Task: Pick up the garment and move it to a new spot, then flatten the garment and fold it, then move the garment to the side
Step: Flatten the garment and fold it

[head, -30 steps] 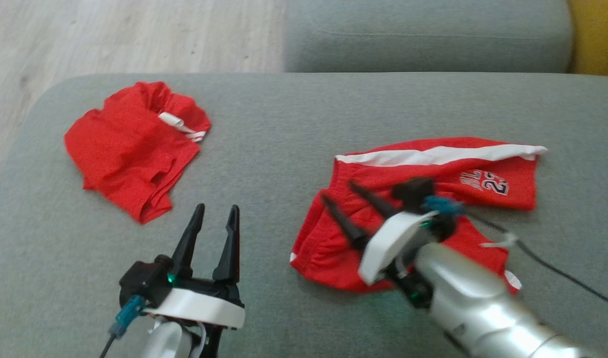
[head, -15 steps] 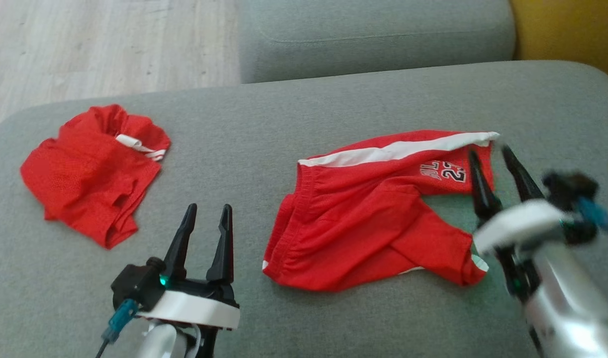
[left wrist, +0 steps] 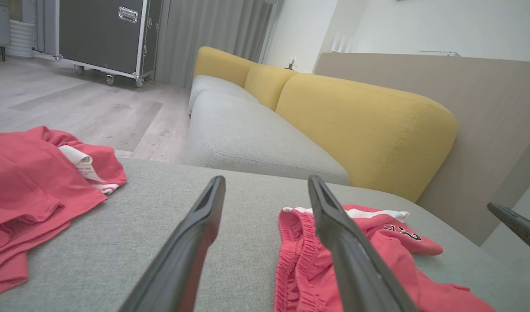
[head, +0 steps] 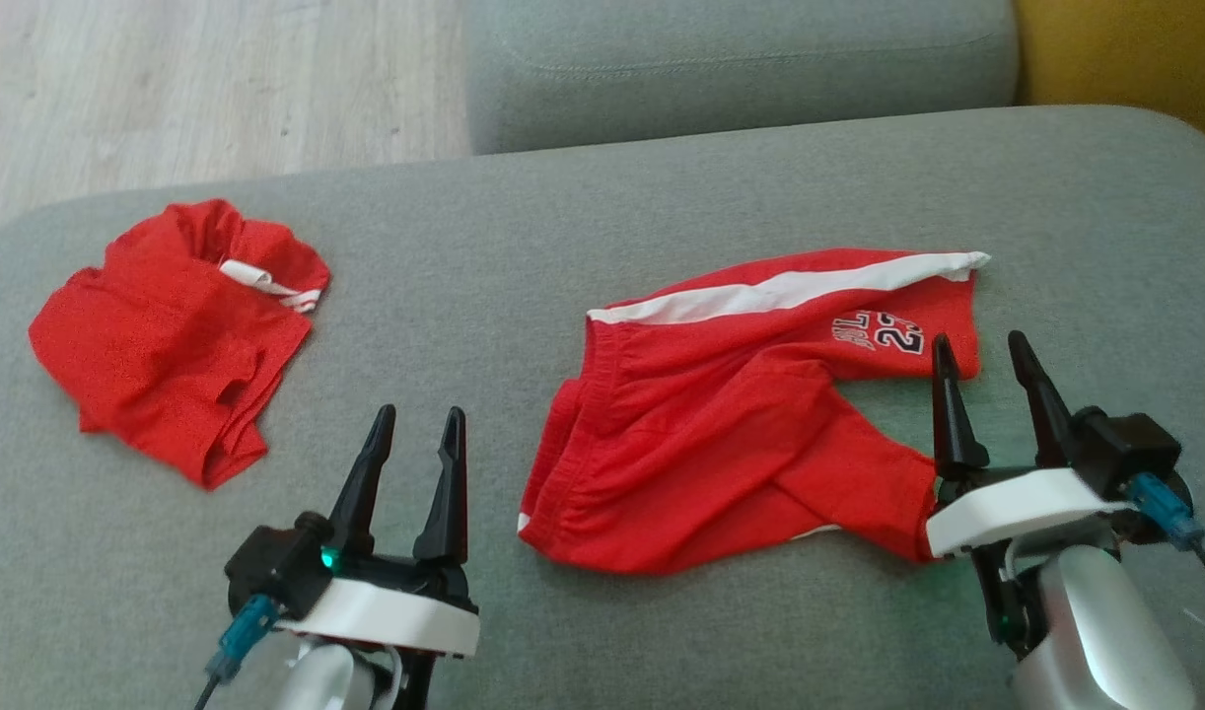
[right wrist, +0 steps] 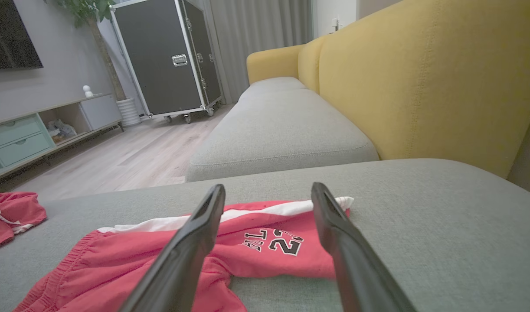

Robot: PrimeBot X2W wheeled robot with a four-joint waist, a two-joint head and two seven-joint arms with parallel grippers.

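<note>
The garment, red shorts [head: 741,424] with a white side stripe and a number print, lies rumpled on the grey sofa seat [head: 563,247], its two legs spread apart. My right gripper [head: 979,340] stands open just right of the shorts' lower leg, with nothing between its fingers. In the right wrist view the right gripper [right wrist: 268,186] points over the printed leg of the shorts [right wrist: 269,247]. My left gripper [head: 420,414] is open and empty, left of the waistband. The left wrist view shows the left gripper [left wrist: 267,178] with the waistband [left wrist: 299,242] beside its right finger.
A second red garment [head: 169,335] lies crumpled at the seat's left end, near the edge over the wooden floor [head: 169,79]. Another grey cushion [head: 741,69] lies beyond, with the yellow backrest [left wrist: 360,125] to the right. A black wheeled case [right wrist: 169,56] stands far off.
My right arm has swung off the shorts to their right side, leaving them lying on the seat. The head view has also shifted. The left gripper has held still.
</note>
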